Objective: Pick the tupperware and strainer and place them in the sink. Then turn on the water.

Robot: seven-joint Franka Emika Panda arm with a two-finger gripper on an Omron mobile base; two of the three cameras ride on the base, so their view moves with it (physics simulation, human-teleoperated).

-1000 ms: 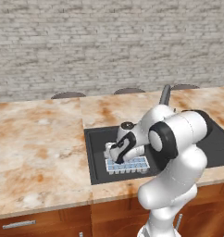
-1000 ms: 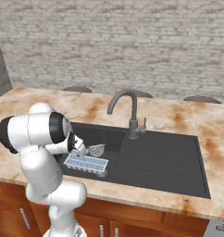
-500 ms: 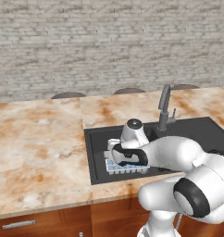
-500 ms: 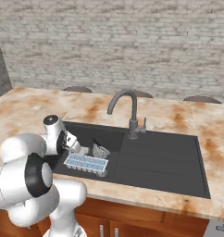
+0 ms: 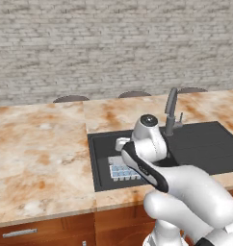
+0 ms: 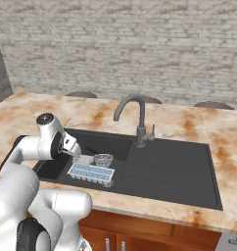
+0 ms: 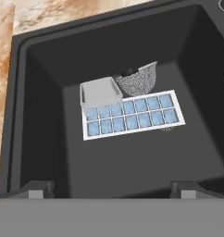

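Already the fingers (image 7: 112,190) hang released and empty over the sink (image 7: 40,152), where the tupperware (image 7: 132,115) lies flat with the strainer (image 7: 139,81) at its right side. Beyond them the faucet (image 6: 135,115) runs no water, so turning it on is what seems left.

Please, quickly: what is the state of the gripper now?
Gripper: open, holding nothing, above the sink.

Basin floor: tupperware (image 7: 132,115) and strainer (image 7: 139,80) lie mid-sink (image 7: 44,139), touching; ice cube tray against them.
Above tupperware: open.
Beside sink: faucet (image 6: 136,119) arches over rim.
Right section: flat, free.
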